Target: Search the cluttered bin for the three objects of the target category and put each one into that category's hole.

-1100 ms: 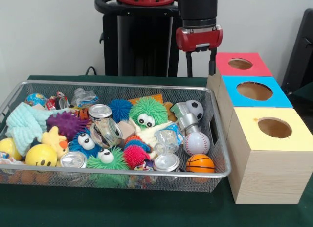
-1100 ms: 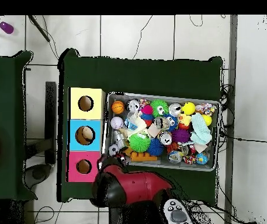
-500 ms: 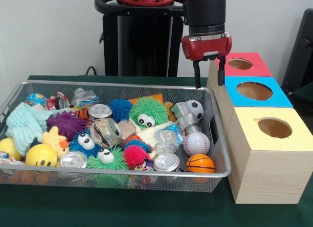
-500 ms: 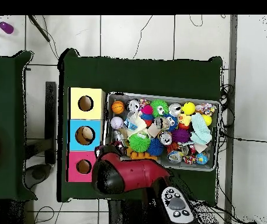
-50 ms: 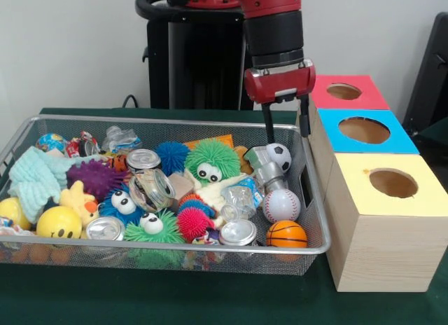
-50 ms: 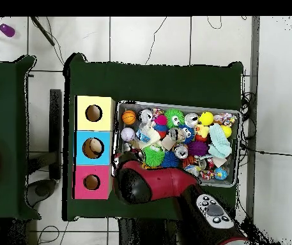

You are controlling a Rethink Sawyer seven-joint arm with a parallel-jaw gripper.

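Jaws apart and empty: gripper (image 5: 285, 129) hanging over the bin's (image 5: 316, 220) far right corner, tips just above the soccer ball (image 5: 280, 155). Just nearer, baseball (image 5: 281, 204) and basketball (image 5: 286, 234) along the right wall. Right of the bin, three boxes in a row: yellow box (image 5: 388, 185) nearest, blue box (image 5: 364, 131), red box (image 5: 346, 92) farthest, a round hole in each. From overhead, gripper hidden under the red arm (image 6: 154, 183); bin's far right corner covered too. No readable writing anywhere.
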